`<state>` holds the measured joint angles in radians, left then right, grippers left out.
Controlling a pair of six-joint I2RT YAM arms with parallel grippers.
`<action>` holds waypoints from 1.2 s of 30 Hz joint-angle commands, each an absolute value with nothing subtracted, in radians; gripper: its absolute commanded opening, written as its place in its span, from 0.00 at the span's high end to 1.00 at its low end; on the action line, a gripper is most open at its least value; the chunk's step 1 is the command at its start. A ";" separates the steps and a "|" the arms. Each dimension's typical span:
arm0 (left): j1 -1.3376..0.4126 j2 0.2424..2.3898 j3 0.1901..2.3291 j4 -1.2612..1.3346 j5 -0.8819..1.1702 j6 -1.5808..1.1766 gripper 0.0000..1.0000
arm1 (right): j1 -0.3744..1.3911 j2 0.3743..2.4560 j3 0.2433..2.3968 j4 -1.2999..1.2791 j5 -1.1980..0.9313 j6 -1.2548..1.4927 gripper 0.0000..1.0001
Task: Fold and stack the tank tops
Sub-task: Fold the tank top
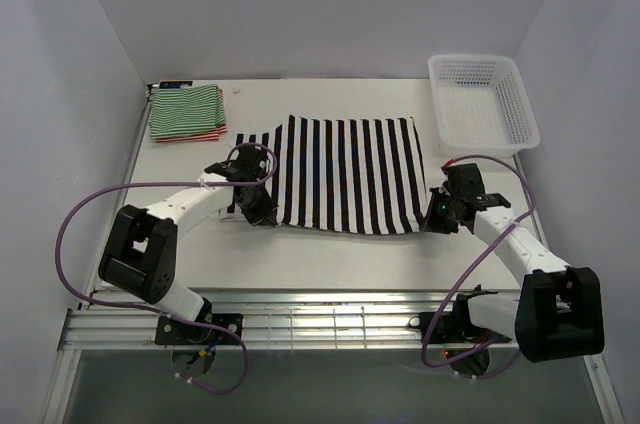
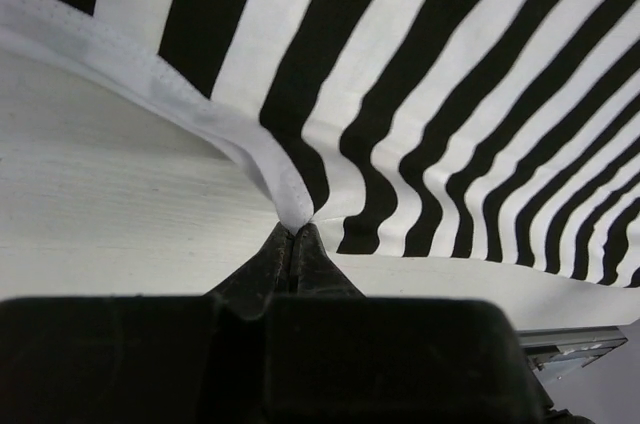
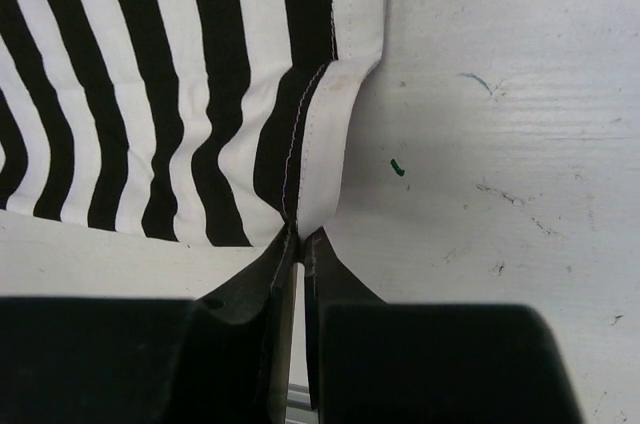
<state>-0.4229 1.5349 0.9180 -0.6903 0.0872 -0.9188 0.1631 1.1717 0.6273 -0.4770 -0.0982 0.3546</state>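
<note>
Black-and-white tank top (image 1: 345,174) spread out at centre of table (image 1: 340,254), stripes running near-to-far. L gripper (image 2: 293,229) clamped on near-left hem; R gripper (image 3: 300,234) clamped on near-right hem corner, cloth puckered at each pinch. Green-and-white top (image 1: 185,104) folded, stacked on red-and-white top (image 1: 190,136), far-left corner. White lattice basket (image 1: 482,99) far right, apart from cloth

The spread-out top (image 1: 345,174) lies on the table (image 1: 330,259) with its near edge held up, between the two sets of fingers. The left gripper (image 1: 262,212) pinches its near left corner. The right gripper (image 1: 437,221) pinches its near right corner. A pile of folded tops (image 1: 187,112) sits far beyond the left fingers, off to their left. The basket (image 1: 526,132) sits beyond the right fingers, a bit to their right.
</note>
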 commanded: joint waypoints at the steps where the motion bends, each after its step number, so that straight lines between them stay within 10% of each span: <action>1: -0.417 1.537 1.003 -0.721 0.060 -0.884 1.00 | 0.160 1.186 0.706 -0.499 -0.106 0.342 0.92; 36: -0.328 1.939 1.494 -0.795 0.043 -0.689 1.00 | 0.140 1.534 1.049 -0.499 -0.046 0.318 0.92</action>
<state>-0.3359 1.9419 1.4494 -0.7906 0.0769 -0.7094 0.1448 1.5112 1.0004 -0.5011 -0.0628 0.3347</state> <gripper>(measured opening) 0.008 0.082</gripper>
